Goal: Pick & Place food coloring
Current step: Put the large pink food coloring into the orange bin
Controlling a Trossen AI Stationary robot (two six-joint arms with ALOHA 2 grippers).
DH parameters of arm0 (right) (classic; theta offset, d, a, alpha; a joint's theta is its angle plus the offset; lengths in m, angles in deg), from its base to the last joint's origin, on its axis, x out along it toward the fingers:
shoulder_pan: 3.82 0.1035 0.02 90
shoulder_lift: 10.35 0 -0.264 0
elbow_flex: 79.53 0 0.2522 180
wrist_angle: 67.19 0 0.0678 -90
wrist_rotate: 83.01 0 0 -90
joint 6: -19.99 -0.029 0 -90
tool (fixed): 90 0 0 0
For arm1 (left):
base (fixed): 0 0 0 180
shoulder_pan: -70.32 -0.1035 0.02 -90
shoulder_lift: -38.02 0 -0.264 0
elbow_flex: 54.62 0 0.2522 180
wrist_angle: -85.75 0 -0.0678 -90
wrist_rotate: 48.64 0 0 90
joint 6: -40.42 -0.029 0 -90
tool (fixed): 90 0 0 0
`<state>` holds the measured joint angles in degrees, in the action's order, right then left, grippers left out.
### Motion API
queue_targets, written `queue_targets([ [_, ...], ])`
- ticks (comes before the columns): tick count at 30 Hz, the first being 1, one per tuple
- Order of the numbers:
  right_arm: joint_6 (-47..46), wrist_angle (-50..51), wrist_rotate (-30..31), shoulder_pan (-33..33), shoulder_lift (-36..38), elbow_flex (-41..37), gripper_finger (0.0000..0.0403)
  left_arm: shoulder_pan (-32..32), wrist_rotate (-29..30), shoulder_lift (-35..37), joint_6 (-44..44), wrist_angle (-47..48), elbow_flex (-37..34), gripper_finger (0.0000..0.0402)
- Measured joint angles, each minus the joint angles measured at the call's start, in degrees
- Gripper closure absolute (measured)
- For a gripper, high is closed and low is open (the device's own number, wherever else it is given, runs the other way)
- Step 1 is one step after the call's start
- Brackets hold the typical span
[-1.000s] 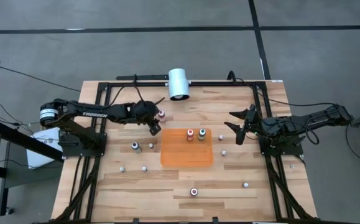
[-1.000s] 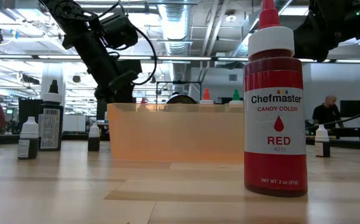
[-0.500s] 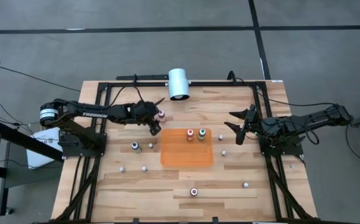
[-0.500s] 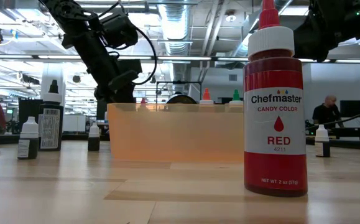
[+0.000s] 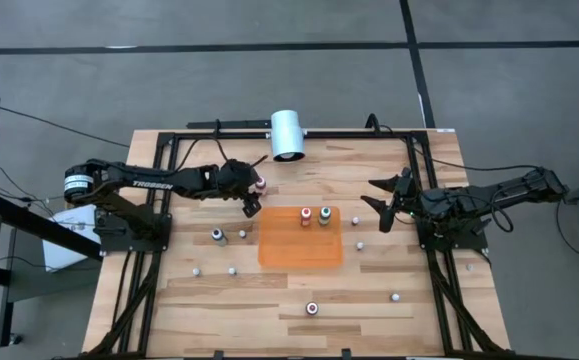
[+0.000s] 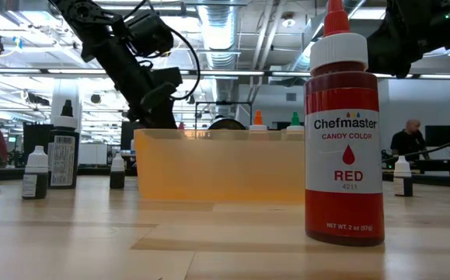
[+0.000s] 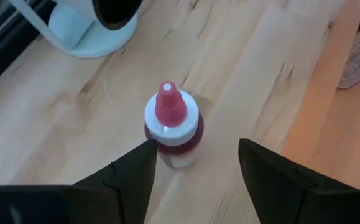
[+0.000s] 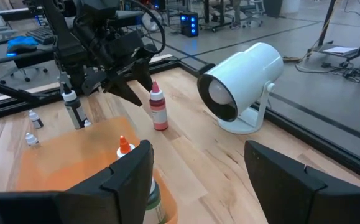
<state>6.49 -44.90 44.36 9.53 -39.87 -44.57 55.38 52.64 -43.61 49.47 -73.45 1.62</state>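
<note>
High view: two food coloring bottles point(image 5: 314, 216) stand on the orange mat point(image 5: 299, 250) (others dot the table). The left gripper point(image 5: 252, 204), fingers apart, frames a pink-topped bottle point(image 7: 171, 124) near the white cylinder point(image 5: 288, 134); the right gripper point(image 5: 377, 205) waits open.

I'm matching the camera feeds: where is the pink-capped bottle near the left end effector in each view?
High view: pink-capped bottle just beyond the left end effector, below the white cylinder.
Low view: only its tip behind the orange tray.
Left wrist view: centre.
Right wrist view.
Shared landmark: the white cylinder.
</note>
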Motion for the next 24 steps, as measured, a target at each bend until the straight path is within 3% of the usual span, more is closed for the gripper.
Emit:
queue_targets([
  [24, -0.1, 0.0, 0.0, 0.0, 0.0, 0.0, 0.0163, -1.9, 2.6, 0.0, -1.0, 0.0, 0.0, 0.0181],
])
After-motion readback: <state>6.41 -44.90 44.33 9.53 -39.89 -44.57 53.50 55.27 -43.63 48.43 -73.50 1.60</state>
